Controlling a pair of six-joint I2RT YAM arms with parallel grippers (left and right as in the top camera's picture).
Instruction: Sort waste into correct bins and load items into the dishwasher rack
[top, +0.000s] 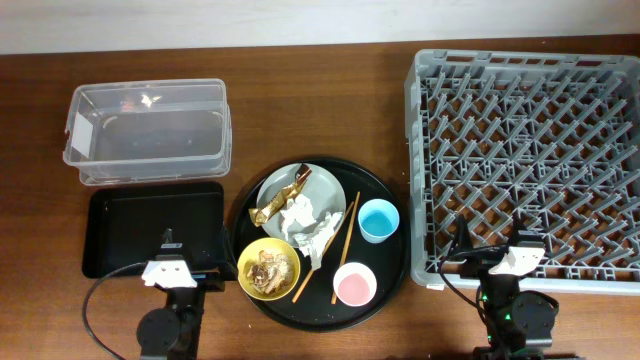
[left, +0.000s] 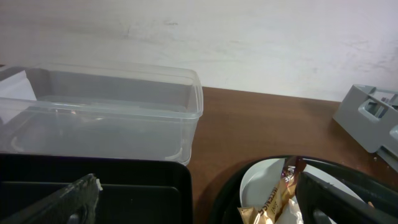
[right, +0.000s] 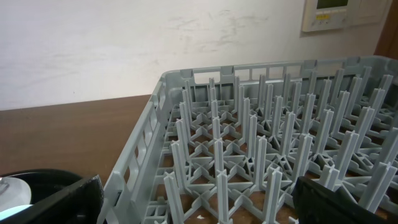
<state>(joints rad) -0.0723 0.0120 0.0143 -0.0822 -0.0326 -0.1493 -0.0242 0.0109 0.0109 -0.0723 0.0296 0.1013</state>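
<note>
The grey dishwasher rack stands at the right and is empty; it fills the right wrist view. The clear tub and the black rectangular tray lie at the left, both empty. The grey-green plate holds a gold wrapper and white tissue. The yellow bowl holds brown food scraps. A blue cup and a pink cup stand beside them. My left gripper is open and empty over the black tray's near right corner. My right gripper is open and empty at the rack's near left corner.
The plate, bowl and cups sit on a big round black tray with wooden chopsticks across it. The left wrist view shows the tub, black tray, plate and wrapper. Brown table runs to a white wall.
</note>
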